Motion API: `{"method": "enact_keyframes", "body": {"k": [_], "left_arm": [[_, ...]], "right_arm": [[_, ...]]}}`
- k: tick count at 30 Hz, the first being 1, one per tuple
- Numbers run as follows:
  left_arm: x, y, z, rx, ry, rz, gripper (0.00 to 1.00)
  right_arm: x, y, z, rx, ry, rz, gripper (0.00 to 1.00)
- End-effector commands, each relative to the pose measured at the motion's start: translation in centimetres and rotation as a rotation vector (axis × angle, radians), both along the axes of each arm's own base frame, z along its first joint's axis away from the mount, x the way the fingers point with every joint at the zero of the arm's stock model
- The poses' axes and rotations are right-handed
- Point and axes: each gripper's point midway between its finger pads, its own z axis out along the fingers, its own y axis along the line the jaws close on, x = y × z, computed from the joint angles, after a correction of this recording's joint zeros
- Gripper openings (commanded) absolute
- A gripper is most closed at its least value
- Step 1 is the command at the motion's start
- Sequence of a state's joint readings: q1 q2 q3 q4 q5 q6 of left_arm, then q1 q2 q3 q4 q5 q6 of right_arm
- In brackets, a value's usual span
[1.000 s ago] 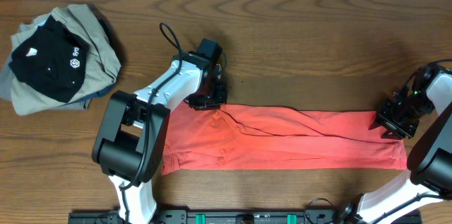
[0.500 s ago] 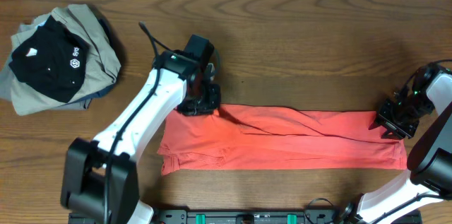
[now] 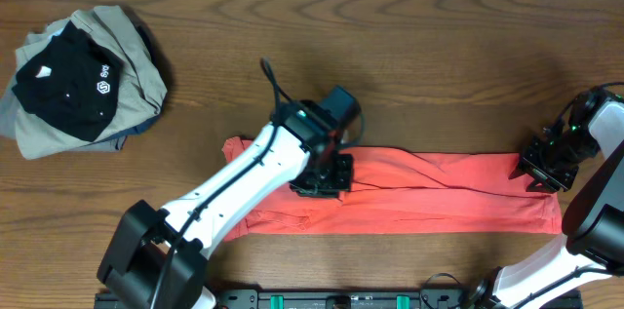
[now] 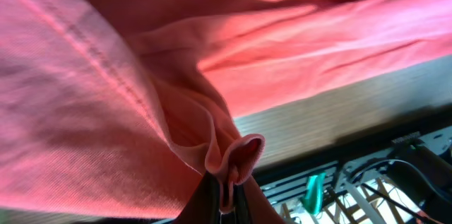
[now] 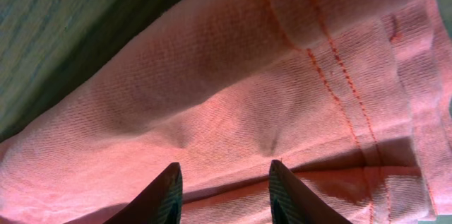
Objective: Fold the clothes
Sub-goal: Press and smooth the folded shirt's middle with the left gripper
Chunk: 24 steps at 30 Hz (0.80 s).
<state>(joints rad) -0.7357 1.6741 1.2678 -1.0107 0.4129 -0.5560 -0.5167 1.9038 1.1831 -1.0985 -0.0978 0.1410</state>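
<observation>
The coral-red T-shirt [image 3: 439,197] lies as a long folded strip across the front of the table. My left gripper [image 3: 322,180] is over its left half, shut on a pinched fold of the cloth. In the left wrist view the red fabric [image 4: 106,75] bunches into the closed jaws of the left gripper [image 4: 226,192]. My right gripper [image 3: 538,171] sits on the shirt's right end. Its fingers [image 5: 168,189] stand apart over the hemmed cloth [image 5: 247,97] with nothing clamped between them. The other clothes, a black piece with a white logo [image 3: 68,80] on khaki-grey ones [image 3: 132,60], are piled at the far left.
Bare wooden table [image 3: 419,56] stretches behind the shirt. A black rail with cables [image 3: 341,299] runs along the front edge, and it shows with a green part [image 4: 314,192] in the left wrist view beyond the table edge.
My left gripper has travelled right from the shirt's upper-left corner to about the middle-left, dragging the pinched cloth with it. The right arm has stayed still.
</observation>
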Motion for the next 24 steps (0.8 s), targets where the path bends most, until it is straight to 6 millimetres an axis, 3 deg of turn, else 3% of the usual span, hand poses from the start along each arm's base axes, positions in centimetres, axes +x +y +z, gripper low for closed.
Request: {"method": "enact_keyframes", "body": {"k": [1,8,12,14,16,17,19,24], "left_arm": [[-0.1,-0.3,-0.5,0.027,-0.009,0.032,0.08],[2.3,0.4,-1.0,0.087,-0.137,0.052,0.13],[4.3,-0.3,-0.9,0.072,-0.221,0.079,0.15],[5.1,-0.9,-1.0,0.053,-0.249,0.090,0.33],[5.7,-1.2,-1.3,0.047,-0.265,0.092,0.57],[5.9,-1.0,-1.5,0.063,-0.272,0.096,0.63],[6.2,0.2,-1.7,0.107,-0.276,0.112,0.64],[6.9,5.9,-1.9,0.266,-0.239,0.202,0.63]], "right_arm": [[0.1,0.2,0.1,0.000,-0.002,-0.007,0.38],[0.1,0.2,0.1,0.001,-0.001,-0.007,0.38],[0.1,0.2,0.1,0.000,-0.001,-0.007,0.39],[0.1,0.2,0.1,0.001,-0.001,-0.007,0.39],[0.1,0.2,0.1,0.001,-0.001,-0.007,0.39],[0.1,0.2,0.1,0.001,-0.001,-0.007,0.39],[0.1,0.2,0.1,0.001,-0.001,-0.007,0.39],[0.1,0.2,0.1,0.000,-0.002,-0.007,0.39]]}}
